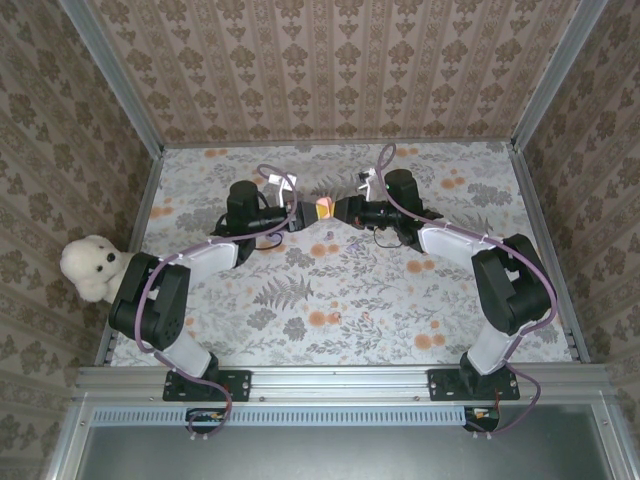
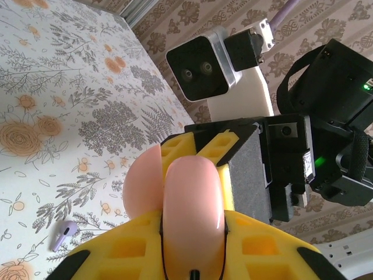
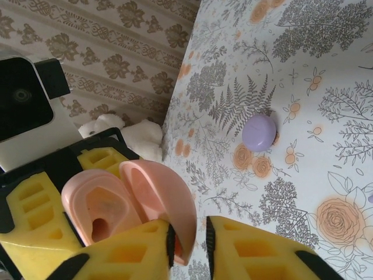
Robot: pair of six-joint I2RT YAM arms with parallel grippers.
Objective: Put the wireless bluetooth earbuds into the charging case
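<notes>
Patterned walls (image 1: 330,70) close the table (image 1: 330,320) on its left, far and right sides, and we see a metal rail (image 1: 340,378) along the near edge and a white plush toy (image 1: 92,268) by the left edge. At the far middle the left gripper (image 1: 298,212) clamps the open pink case (image 2: 192,210). The right gripper (image 3: 187,239), fingers narrow, is closing on its lid (image 3: 160,198). A purple earbud (image 2: 64,234) lies on the table just nearer than them
</notes>
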